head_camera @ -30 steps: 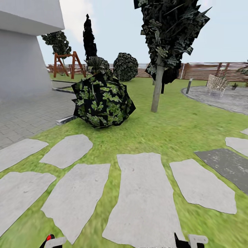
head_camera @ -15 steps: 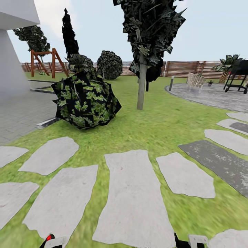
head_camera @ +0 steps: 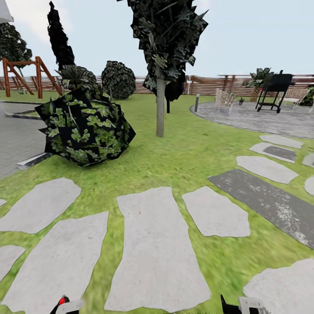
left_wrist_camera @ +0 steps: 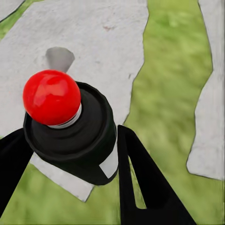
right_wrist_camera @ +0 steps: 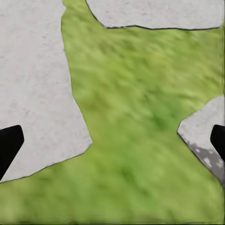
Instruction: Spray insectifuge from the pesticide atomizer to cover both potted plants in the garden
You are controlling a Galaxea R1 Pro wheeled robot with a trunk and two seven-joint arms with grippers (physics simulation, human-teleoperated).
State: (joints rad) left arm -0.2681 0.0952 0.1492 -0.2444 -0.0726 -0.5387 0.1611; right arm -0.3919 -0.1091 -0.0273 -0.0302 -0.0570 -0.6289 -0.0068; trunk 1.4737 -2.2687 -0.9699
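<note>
Left fingers (left_wrist_camera: 119, 187) clamp the pesticide atomizer (left_wrist_camera: 70, 136) — right fingers (right_wrist_camera: 11, 143) spread wide over lawn (right_wrist_camera: 140, 117).

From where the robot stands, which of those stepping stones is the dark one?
The long slab to the right, angling toward the patio. It is dark grey and speckled; the neighbouring stones are pale.

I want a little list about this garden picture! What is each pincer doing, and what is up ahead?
left pincer: shut on the pesticide atomizer, a dark bottle with a red ball top
right pincer: open, holding nothing, above grass and stepping stones
ground ahead: lawn with pale stepping stones
near left: leafy bush
middle: tree
far right: round patio with a black grill
back: wooden fence
</note>
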